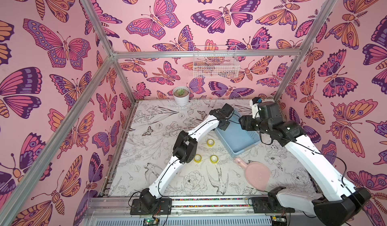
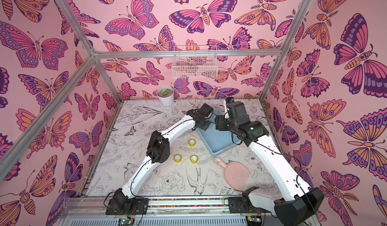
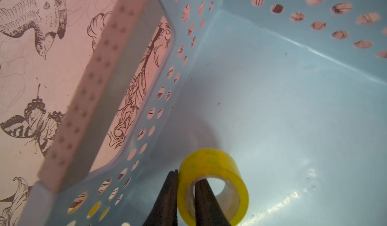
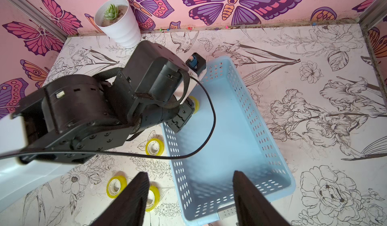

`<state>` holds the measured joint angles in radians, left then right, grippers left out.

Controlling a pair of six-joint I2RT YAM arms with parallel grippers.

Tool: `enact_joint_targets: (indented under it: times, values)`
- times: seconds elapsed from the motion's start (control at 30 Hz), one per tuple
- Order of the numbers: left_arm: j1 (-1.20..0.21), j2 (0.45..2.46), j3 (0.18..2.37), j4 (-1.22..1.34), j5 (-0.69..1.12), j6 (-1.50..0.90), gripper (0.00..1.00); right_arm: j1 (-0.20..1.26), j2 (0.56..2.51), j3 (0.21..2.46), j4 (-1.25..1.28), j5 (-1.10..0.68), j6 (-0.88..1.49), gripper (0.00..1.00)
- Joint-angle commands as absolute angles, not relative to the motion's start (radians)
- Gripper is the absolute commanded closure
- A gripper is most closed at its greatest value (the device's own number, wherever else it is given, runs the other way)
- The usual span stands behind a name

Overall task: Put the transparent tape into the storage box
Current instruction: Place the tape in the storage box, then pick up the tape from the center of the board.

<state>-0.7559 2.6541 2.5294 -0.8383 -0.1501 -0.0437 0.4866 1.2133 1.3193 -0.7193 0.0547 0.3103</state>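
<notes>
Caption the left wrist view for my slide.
Left gripper pinches the wall of a yellow tape roll inside the blue storage box.

- The left arm (image 1: 201,126) reaches forward from its base, elbow raised and wrist bent down.
- The left gripper (image 3: 187,175) points downward. Its jaws stand nearly together: one finger (image 3: 167,193) lies against the outside of the tape (image 3: 213,168) and the other sits inside its core, with the roll's wall pinched between them.
- The right arm (image 1: 310,157) stretches forward, its wrist (image 1: 268,109) folded over and close beside the left arm's wrist.
- The right gripper (image 4: 190,173) looks down, jaws wide apart.
</notes>
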Motion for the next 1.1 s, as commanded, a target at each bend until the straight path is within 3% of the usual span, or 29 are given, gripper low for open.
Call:
enact_joint_targets:
  times: [0.0,0.2,0.57,0.83,1.07]
  values:
    - [-0.753,2.667,2.542,-0.835,-0.161,-0.037,0.80,0.483,1.208,1.318,-0.721,0.045,0.314,0.31]
    - [-0.753,2.665,2.542,-0.832,-0.158,-0.036,0.73,0.483,1.209,1.318,-0.719,0.038,0.317,0.30]
    - [-0.754,2.625,2.542,-0.819,-0.181,-0.044,0.72,0.483,1.206,1.321,-0.716,0.029,0.316,0.30]
    - [-0.741,2.451,2.520,-0.803,-0.233,-0.081,0.70,0.483,1.232,1.354,-0.777,-0.002,0.277,0.29]
    - [-0.669,2.182,2.277,-0.805,-0.307,-0.206,0.68,0.494,1.344,1.356,-0.830,-0.223,0.221,0.32]
